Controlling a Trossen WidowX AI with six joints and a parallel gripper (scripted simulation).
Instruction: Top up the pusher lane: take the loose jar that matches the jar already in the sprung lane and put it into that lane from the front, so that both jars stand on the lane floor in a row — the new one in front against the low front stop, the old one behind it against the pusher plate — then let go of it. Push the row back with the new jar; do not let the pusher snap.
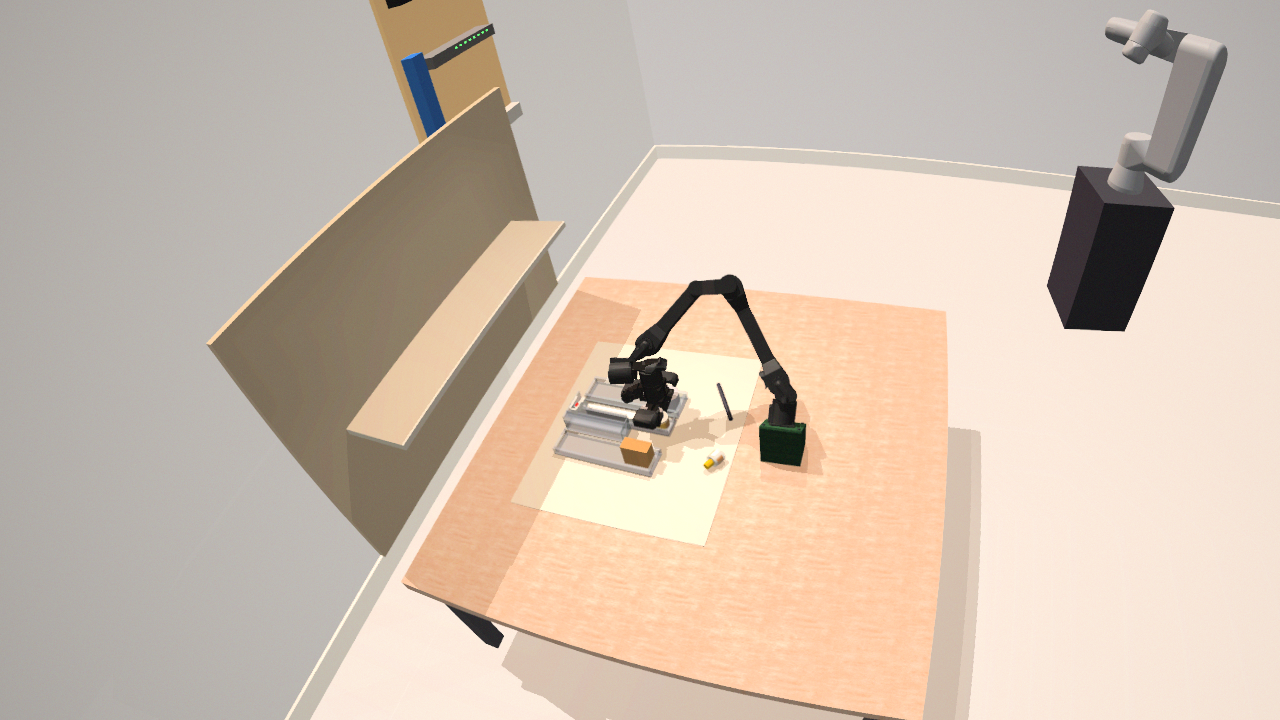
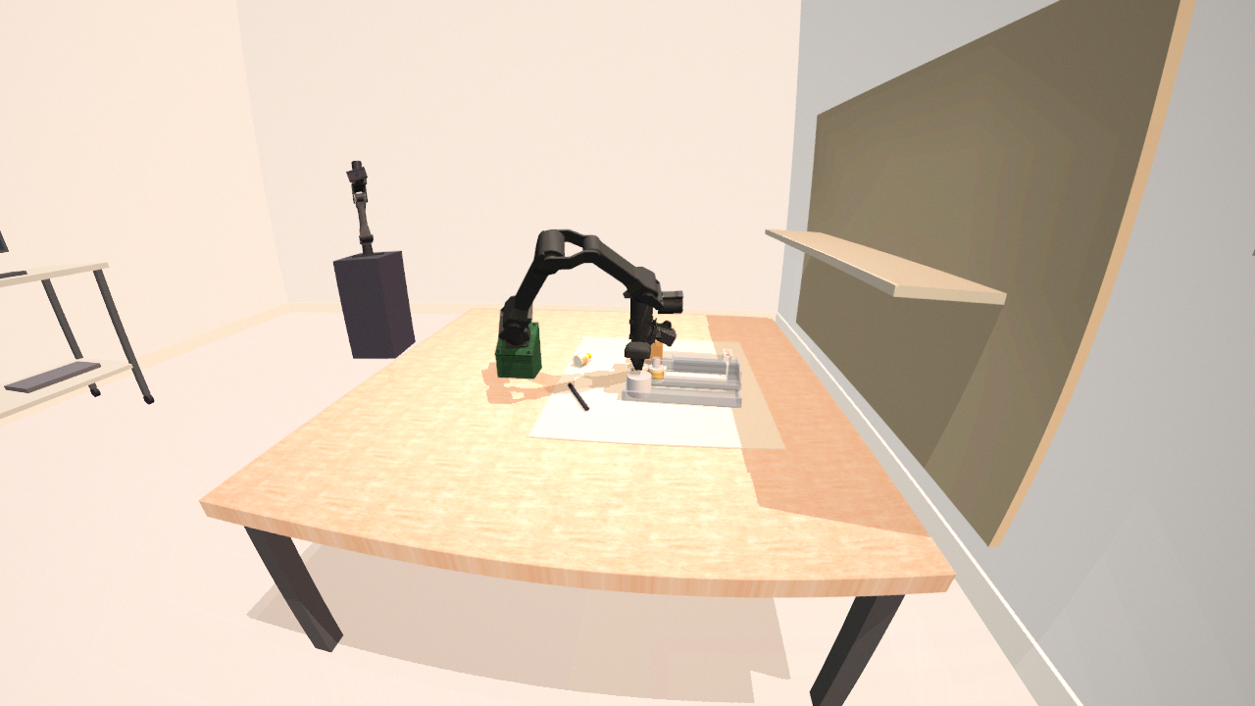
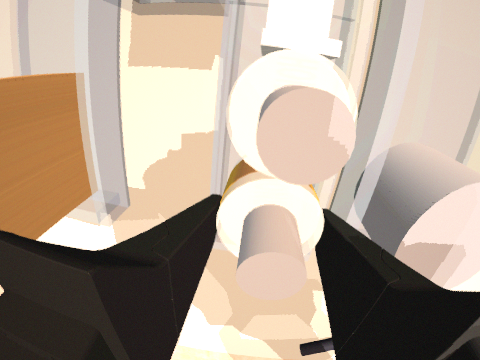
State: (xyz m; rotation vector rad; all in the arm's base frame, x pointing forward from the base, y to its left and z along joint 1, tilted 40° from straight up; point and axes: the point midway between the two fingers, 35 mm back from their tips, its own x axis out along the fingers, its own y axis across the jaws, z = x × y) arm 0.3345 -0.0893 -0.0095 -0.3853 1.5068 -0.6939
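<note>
Amber-and-white jar (image 3: 270,220) is clamped in your tool (image 3: 268,211) (image 1: 660,417) (image 2: 637,367), at the sprung lane's front, right by the old jar (image 3: 305,125) (image 2: 657,370). I'd keep it upright, push back gently, then lower it; don't let go until it's seated, imo.

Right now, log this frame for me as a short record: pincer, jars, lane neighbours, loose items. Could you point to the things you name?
pincer: (image 3: 270,215) closed on the near jar (image 3: 272,277)
other jar: (image 3: 306,135) directly beyond the near one, in front of the white pusher (image 3: 300,22)
side lanes: wooden block (image 1: 637,452) (image 3: 40,150) one side, pale cylinder (image 2: 638,382) (image 3: 425,200) the other
loose: yellow-and-white item (image 1: 713,461) (image 2: 582,359) lying down; dark pen (image 1: 724,401) (image 2: 577,396) (image 3: 316,346)
release: not yet done
</note>
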